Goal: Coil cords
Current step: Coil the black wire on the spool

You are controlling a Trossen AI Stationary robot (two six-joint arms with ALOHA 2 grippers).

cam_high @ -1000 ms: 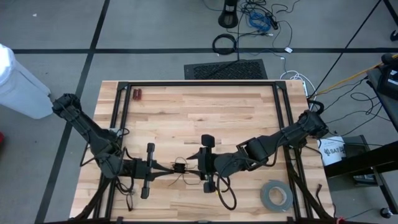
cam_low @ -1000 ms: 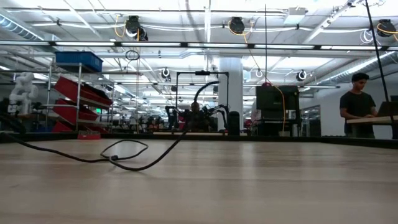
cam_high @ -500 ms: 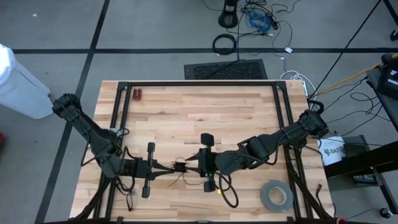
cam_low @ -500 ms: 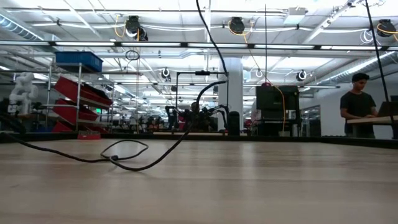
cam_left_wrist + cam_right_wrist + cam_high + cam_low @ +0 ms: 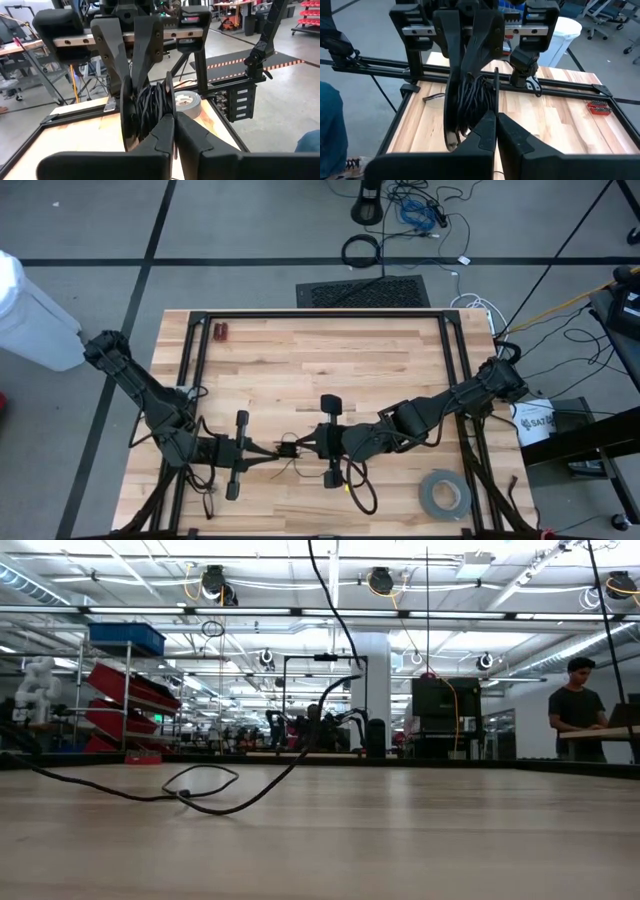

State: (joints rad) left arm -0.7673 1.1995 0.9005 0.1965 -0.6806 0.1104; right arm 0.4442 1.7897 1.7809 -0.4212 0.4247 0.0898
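From above, the cord bundle (image 5: 289,447) is a small dark knot pinched between the left gripper (image 5: 274,449) and the right gripper (image 5: 305,444); its windings are too small to count there. Each wrist view hides the bundle's near side behind that arm's own fingers (image 5: 165,131). Loose strands toward 6 o'clock of the bundle are barely traceable. In the low view a black cable (image 5: 210,790) is cut off at 9 o'clock, and it is perhaps not the same cord.

You're working on a pale, matt, planked wooden worktop (image 5: 320,360), with a matt rubbery black cord (image 5: 149,107), plasticky matt-black hands, and a dull grey tape roll (image 5: 444,494).
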